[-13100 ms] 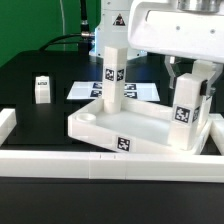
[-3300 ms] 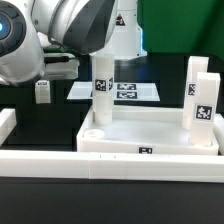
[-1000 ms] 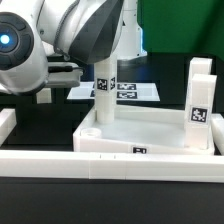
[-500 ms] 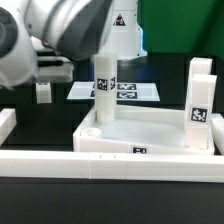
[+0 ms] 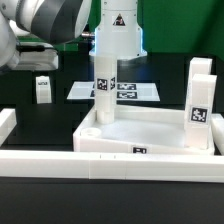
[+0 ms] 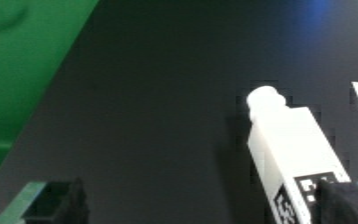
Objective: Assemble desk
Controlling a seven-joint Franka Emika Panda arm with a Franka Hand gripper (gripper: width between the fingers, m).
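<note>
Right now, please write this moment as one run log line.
gripper: open, holds nothing | tabletop: three legs upright | loose leg: on table

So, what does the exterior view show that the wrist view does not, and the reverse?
Only the exterior view: the tabletop, with a first leg upright toward the exterior view's left and two more legs toward its right, the marker board behind, and a white rail in front.
Only the wrist view: the claw, open.
Both: the black table, a green surface and a tagged white leg; which leg the wrist view sees, I cannot tell.
</note>
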